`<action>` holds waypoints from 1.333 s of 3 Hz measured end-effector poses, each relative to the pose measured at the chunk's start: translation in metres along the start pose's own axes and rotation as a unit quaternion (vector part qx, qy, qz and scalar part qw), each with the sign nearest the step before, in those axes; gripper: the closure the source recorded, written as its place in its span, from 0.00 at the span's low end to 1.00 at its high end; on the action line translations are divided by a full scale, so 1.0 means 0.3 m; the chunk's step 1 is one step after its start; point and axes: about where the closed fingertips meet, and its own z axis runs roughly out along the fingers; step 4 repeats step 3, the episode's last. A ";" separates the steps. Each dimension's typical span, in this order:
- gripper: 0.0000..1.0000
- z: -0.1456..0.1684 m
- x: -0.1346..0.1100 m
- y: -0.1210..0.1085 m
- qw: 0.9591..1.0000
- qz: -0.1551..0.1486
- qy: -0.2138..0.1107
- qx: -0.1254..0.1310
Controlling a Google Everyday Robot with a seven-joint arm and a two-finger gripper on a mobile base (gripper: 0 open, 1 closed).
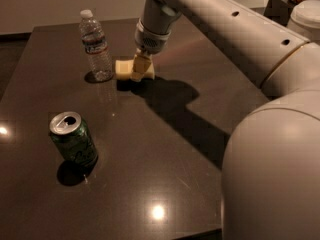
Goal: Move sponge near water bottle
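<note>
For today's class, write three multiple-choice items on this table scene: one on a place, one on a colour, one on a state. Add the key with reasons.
1. Where is the pincer?
A. Above the can
B. At the sponge, beside the water bottle
C. On the bottle's cap

2. What colour is the can?
A. Red
B. Blue
C. Green

3. How is the water bottle standing?
A. Lying on its side
B. Upright, cap on
C. Upright, cap off

Key:
1 B, the pincer is at the sponge right next to the bottle.
2 C, the can's side is green.
3 B, the bottle stands with its white cap in place.
</note>
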 end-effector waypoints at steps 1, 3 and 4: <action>0.17 0.012 -0.002 0.002 1.000 -0.001 0.001 -0.002; 0.00 0.020 -0.003 0.003 1.000 -0.001 0.001 -0.004; 0.00 0.020 -0.003 0.003 1.000 -0.001 0.001 -0.004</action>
